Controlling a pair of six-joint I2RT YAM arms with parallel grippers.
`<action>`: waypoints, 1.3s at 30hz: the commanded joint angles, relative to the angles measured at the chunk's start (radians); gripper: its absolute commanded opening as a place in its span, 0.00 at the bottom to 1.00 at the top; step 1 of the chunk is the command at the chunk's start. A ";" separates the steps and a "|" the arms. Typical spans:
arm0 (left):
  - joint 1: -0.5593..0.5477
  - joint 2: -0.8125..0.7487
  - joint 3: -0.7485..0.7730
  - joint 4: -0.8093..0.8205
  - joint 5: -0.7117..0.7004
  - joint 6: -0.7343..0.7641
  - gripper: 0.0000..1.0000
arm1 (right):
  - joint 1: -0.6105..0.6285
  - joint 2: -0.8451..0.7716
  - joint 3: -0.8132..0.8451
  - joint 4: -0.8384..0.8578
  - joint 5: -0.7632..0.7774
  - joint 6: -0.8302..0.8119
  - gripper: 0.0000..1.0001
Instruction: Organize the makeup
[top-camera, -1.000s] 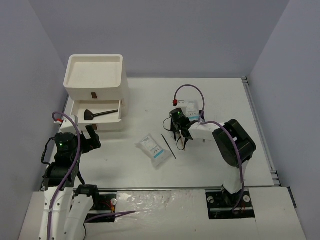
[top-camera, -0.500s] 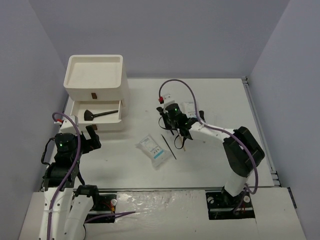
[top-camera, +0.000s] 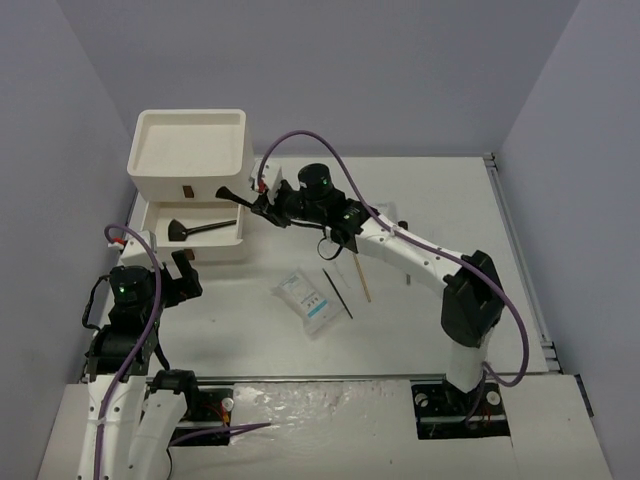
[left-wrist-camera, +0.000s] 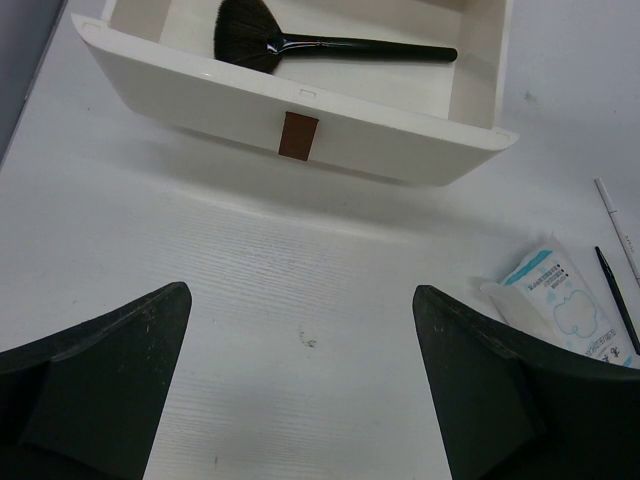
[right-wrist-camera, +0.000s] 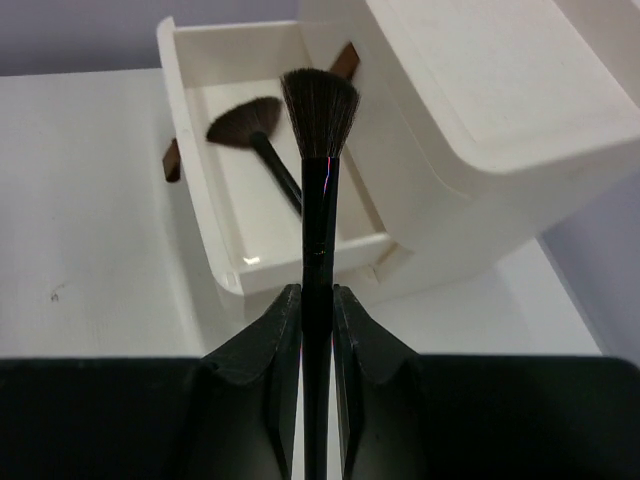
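My right gripper (top-camera: 262, 206) (right-wrist-camera: 316, 300) is shut on a black flat-tipped brush (top-camera: 232, 196) (right-wrist-camera: 319, 180) and holds it above the right end of the open lower drawer (top-camera: 160, 213) (right-wrist-camera: 196, 150). A black fan brush (top-camera: 188, 230) (right-wrist-camera: 250, 130) (left-wrist-camera: 300, 40) lies in that drawer. A white packet with blue print (top-camera: 309, 299) (left-wrist-camera: 560, 315), a thin black brush (top-camera: 337, 292) (left-wrist-camera: 615, 305) and a thin wooden stick (top-camera: 360, 277) lie on the table's middle. My left gripper (top-camera: 176, 274) (left-wrist-camera: 300, 300) is open and empty in front of the drawer.
The big white two-drawer box (top-camera: 190, 150) (right-wrist-camera: 480, 90) stands at the back left, with a tray-like top. A second white packet (top-camera: 385, 214) lies partly under my right arm. A thin white stick (left-wrist-camera: 618, 222) lies at the right in the left wrist view.
My right arm has swung left from the table's middle to the open drawer, carrying the black brush. The left arm has not moved.
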 joint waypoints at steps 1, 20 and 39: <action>0.006 0.014 0.033 0.046 0.001 0.009 0.92 | 0.041 0.098 0.211 0.023 -0.155 -0.096 0.01; 0.006 0.013 0.033 0.045 0.001 0.008 0.91 | 0.098 0.537 0.683 0.200 -0.113 -0.065 0.26; 0.007 0.006 0.029 0.049 0.023 0.008 0.91 | 0.047 -0.127 -0.166 0.082 0.372 0.197 0.53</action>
